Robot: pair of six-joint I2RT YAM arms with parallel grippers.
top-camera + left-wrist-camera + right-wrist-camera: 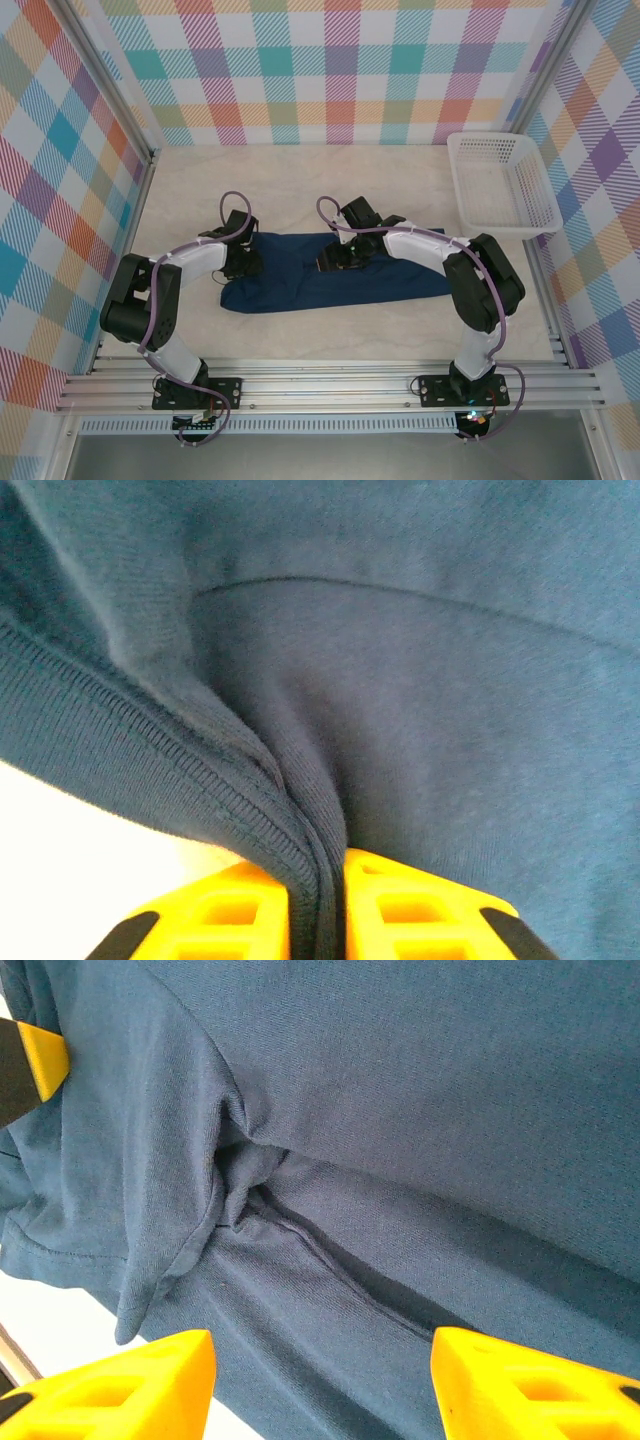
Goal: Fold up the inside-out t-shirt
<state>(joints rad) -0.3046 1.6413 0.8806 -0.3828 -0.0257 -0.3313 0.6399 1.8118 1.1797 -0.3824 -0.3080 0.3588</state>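
Pale stone-look table [350,190], bright plaid walls [340,70] around. White mesh basket [505,228] at table's upper right. Inside-out t-shirt [330,290], navy, bunched in long band mid-frame. Both arms bent, elbows out, wrists low over shirt. Left gripper [318,875] pinched tight on ribbed fold near shirt's left end. Right gripper [320,1360] spread wide over seam.

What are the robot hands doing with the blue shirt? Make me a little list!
t-shirt: dark blue, bunched in a long strip on the table
left gripper: shut on a ribbed fold of the t-shirt
right gripper: open, spread wide over a seam
basket: white, at the far right, apart from the t-shirt
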